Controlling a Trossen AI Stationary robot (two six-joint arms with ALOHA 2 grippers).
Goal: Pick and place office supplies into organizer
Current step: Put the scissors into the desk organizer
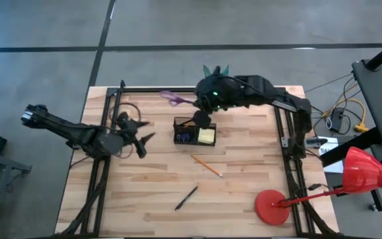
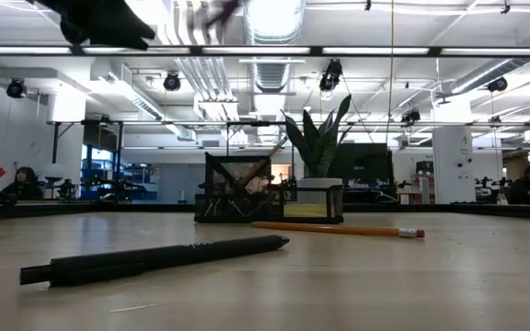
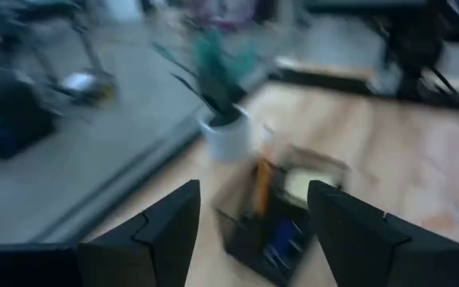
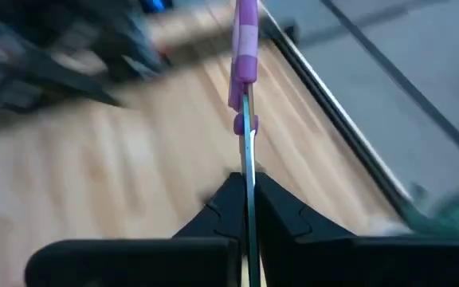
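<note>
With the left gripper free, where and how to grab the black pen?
Grip the black pen mid-barrel, coming straight down with fingers across its diagonal. It lies flat on bare wood, apart from the orange pencil, so both sides are open. Left gripper is open.

Even overhead light keeps the surface (image 1: pixel 178 179) bright, with faint shadows. Ceiling fixtures (image 2: pixel 274 17) glare in the low view, where the near pen (image 2: pixel 155 258) looks soft. Both wrist views are smeared by motion blur.

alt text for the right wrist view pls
The right gripper has its jaws shut on the blades of purple-handled scissors, which stick out ahead of it above the wooden table. The table's dark edge rail runs alongside.
</note>
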